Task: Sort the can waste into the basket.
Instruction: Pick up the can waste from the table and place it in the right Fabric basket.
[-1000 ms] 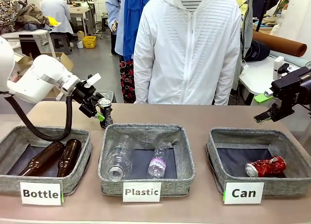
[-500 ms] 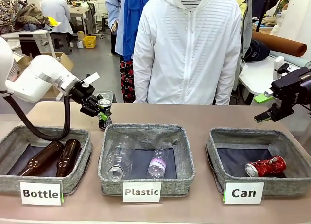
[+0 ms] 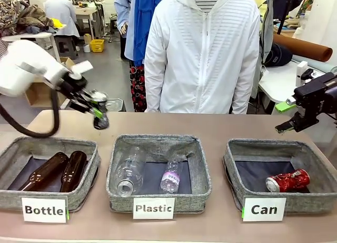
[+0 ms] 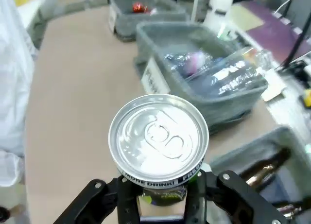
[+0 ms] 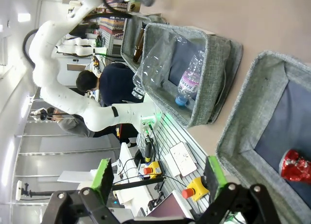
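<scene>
White glossy left arm point(image 3: 23, 69) with black looped cable point(image 3: 31, 128); black left gripper point(image 3: 97, 112), green pads; right gripper point(image 3: 295, 122) black too.

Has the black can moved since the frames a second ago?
Yes. The left gripper has lifted the black can off the table and carried it leftward, from behind the Plastic basket's left corner toward the Bottle basket.

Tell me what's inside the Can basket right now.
The Can basket holds one dented red can lying on its dark floor, toward the right. The front wall hides the floor's nearest strip.
</scene>
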